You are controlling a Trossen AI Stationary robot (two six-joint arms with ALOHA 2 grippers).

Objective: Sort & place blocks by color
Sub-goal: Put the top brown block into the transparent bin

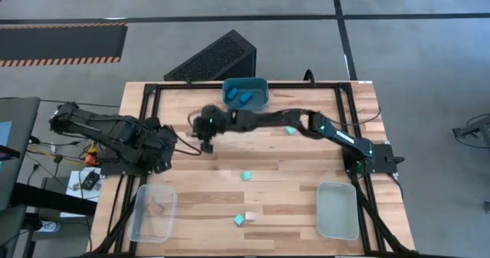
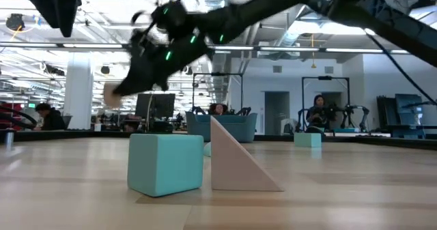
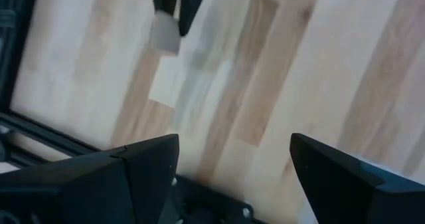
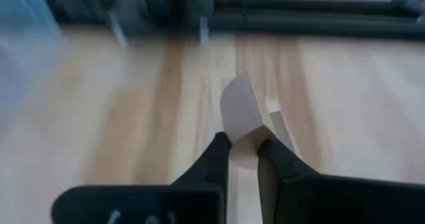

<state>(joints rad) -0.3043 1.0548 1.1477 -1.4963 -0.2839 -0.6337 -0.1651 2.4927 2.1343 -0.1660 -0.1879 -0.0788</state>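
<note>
Blocks are being sorted: a plain tan wooden block is pinched by the right gripper near the table's left edge. Light, stiff and smooth, it looks best held across flat faces. Left gripper is spread wide, unloaded.

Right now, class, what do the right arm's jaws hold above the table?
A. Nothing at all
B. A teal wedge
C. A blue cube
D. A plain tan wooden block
D: in the right wrist view the right gripper has its jaws closed on a tan wooden block, and the left wrist view shows that block lifted clear of the table.
</note>
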